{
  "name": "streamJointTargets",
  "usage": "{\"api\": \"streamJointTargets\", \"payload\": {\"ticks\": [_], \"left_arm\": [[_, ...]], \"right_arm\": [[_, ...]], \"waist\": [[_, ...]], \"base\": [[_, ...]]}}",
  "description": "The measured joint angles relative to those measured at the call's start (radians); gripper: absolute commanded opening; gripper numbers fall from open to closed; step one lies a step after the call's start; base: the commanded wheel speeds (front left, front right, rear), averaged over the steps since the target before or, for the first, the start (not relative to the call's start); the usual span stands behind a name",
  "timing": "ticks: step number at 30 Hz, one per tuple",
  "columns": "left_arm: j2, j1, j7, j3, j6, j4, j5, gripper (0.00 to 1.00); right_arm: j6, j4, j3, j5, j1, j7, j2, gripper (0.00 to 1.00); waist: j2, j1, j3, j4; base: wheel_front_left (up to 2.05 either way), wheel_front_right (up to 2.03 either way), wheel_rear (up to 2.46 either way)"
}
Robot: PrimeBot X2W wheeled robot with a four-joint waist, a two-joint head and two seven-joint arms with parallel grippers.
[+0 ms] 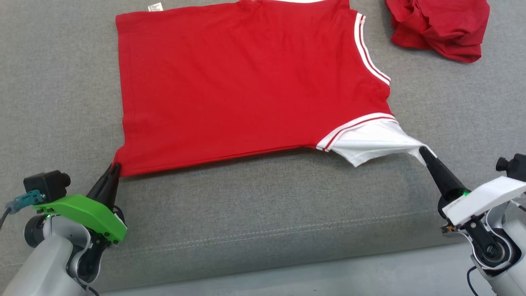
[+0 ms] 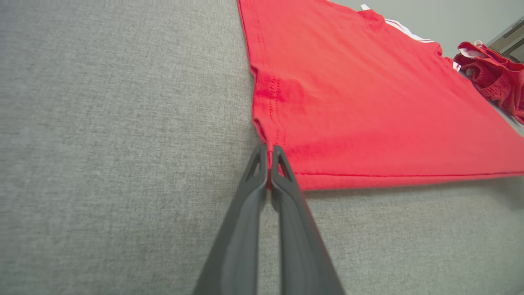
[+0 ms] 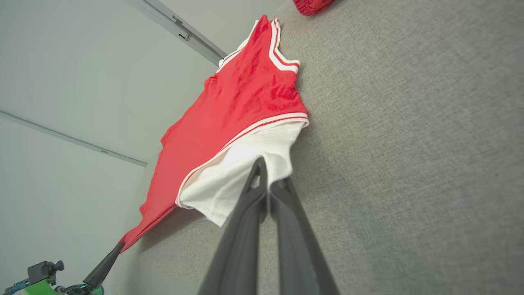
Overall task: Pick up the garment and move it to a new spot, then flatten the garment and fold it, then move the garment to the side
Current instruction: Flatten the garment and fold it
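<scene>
The garment [image 1: 246, 86] is a red T-shirt with white sleeves and white stripes, spread fairly flat on the grey sofa cushion [image 1: 263, 213]. My left gripper [image 1: 115, 166] is shut on its near left hem corner; in the left wrist view the red garment [image 2: 368, 102] corner is pinched between the closed fingers [image 2: 262, 180]. My right gripper [image 1: 422, 150] is shut on the tip of the white sleeve [image 1: 378, 144] at the near right. The right wrist view shows the white sleeve [image 3: 241, 172] pinched in the right gripper [image 3: 268, 180], and the left gripper [image 3: 118, 246] on the far corner.
A second red garment [image 1: 439, 24] lies crumpled at the far right of the cushion, also seen as a red heap [image 2: 491, 69] in the left wrist view. A seam [image 1: 287, 234] runs along the cushion's front, with the edge just below.
</scene>
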Motion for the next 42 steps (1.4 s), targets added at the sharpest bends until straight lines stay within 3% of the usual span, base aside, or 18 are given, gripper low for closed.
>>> {"api": "streamJointTargets", "payload": {"ticks": [8, 18, 20, 21, 22, 23, 24, 25, 34, 42], "left_arm": [[-0.002, 0.002, -0.021, -0.011, 0.000, 0.034, 0.012, 0.00], [-0.016, 0.004, -0.035, -0.030, 0.000, 0.074, 0.026, 0.00], [-0.019, 0.004, -0.039, -0.033, 0.000, 0.082, 0.027, 0.00], [-0.021, 0.004, -0.040, -0.034, 0.000, 0.086, 0.030, 0.11], [-0.024, 0.004, -0.044, -0.035, 0.001, 0.090, 0.031, 0.38], [-0.025, 0.004, -0.047, -0.035, 0.002, 0.093, 0.033, 0.82], [-0.026, 0.004, -0.048, -0.035, 0.002, 0.096, 0.037, 0.82], [-0.028, 0.004, -0.048, -0.034, 0.006, 0.098, 0.046, 1.00], [-0.027, 0.003, -0.075, -0.004, 0.016, 0.106, 0.061, 1.00], [0.006, 0.002, -0.092, 0.044, 0.031, 0.037, 0.085, 1.00]], "right_arm": [[0.000, -0.006, 0.055, 0.026, 0.059, 0.079, -0.017, 0.00], [0.000, -0.001, 0.056, 0.024, 0.063, 0.090, -0.029, 0.00], [0.000, 0.004, 0.055, 0.019, 0.059, 0.087, -0.029, 0.14], [0.000, 0.006, 0.055, 0.014, 0.058, 0.084, -0.028, 0.34], [0.000, 0.007, 0.056, 0.013, 0.056, 0.084, -0.027, 0.51], [0.000, 0.009, 0.056, 0.013, 0.055, 0.084, -0.026, 0.96], [0.000, 0.011, 0.057, 0.013, 0.053, 0.084, -0.024, 0.96], [0.000, 0.013, 0.058, 0.013, 0.051, 0.084, -0.021, 1.00], [0.000, 0.029, 0.059, -0.013, 0.042, 0.063, -0.021, 1.00], [0.000, -0.001, 0.002, -0.066, 0.002, -0.033, -0.048, 1.00]], "waist": [[0.0000, 0.0000, -0.004, 0.009], [0.0000, 0.0000, 0.005, 0.006], [0.0000, 0.0000, 0.007, 0.006], [0.0000, 0.0000, 0.007, 0.006], [0.0000, 0.0000, 0.008, 0.006], [0.0000, 0.0000, 0.008, 0.006], [0.0000, 0.0000, 0.008, 0.007], [0.0000, 0.0000, 0.009, 0.007], [0.0000, 0.0000, 0.003, 0.012], [0.0000, 0.0000, -0.012, 0.014]], "base": [[0.00, 0.00, 0.00], [0.00, 0.00, 0.00], [0.00, 0.00, 0.00], [0.00, 0.00, 0.00], [0.00, 0.00, 0.00], [0.00, 0.00, 0.00], [0.00, 0.00, 0.00], [0.00, 0.00, 0.00], [0.00, 0.00, 0.00], [0.00, 0.00, 0.00]]}}
